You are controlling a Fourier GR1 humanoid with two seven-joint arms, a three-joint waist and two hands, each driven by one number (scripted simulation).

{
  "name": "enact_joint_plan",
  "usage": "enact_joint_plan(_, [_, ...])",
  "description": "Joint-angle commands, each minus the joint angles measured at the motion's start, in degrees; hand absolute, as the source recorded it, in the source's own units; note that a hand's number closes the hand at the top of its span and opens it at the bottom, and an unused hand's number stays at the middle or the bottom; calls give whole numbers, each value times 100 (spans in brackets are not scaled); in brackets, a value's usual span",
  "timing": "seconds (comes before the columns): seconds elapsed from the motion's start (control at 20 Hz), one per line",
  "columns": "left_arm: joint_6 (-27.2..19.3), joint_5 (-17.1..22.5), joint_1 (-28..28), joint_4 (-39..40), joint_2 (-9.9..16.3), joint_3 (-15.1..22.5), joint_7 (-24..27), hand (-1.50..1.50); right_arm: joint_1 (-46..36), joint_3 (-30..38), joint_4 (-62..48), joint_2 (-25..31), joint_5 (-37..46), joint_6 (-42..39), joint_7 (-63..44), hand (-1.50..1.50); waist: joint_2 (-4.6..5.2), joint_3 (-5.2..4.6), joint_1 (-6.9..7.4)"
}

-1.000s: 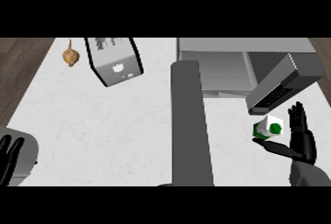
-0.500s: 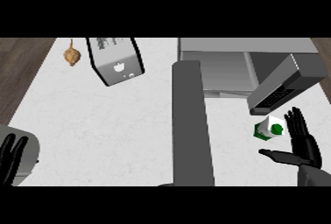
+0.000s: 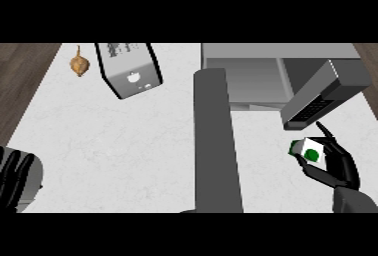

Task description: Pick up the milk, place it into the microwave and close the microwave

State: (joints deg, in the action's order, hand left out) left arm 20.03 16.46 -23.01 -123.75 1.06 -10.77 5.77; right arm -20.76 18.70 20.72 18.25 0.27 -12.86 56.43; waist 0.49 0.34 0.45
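Right hand (image 3: 336,165): fingers and thumb curled round the milk carton (image 3: 308,151) — thumb under it, fingers wrapping its right side.
Milk carton: white with a green dot, over the counter (image 3: 111,145) at the right, just below the microwave control panel's lower end.
Microwave (image 3: 255,75): at the top right, its door (image 3: 325,92) swung open at its left side.
Left hand (image 3: 16,175): at the lower left edge, fingers relaxed and straight — holding nothing.
Other items: a grey box (image 3: 131,70) and a small brown object (image 3: 80,64) at the counter's far left.

Single head view, steeply down onto counter (image 3: 111,145).
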Motion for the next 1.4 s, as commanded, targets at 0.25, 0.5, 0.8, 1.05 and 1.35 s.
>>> enact_joint_plan(0.25, [187,8,-155,151,-50,-115,277,-150,-94,201,247,-215,-309,-81,756,150,-42,-30,12])
enact_joint_plan(0.5, [89,129,-209,-121,-101,-69,-48,-150,349,-81,1022,-491,-279,54,615,150,-61,-35,-32])
enact_joint_plan(0.8, [187,361,-27,180,48,-355,-7,-150,930,-648,2704,-960,-351,-64,-68,150,-84,-45,-106])
enact_joint_plan(1.05, [158,618,-306,-438,105,-453,-398,-150,1537,-982,4450,-1057,-620,-122,-1157,150,-86,-43,-102])
enact_joint_plan(1.35, [158,359,30,74,-40,-342,-287,-150,1396,-1397,5516,-1375,-198,818,-2161,150,-60,-38,-60])
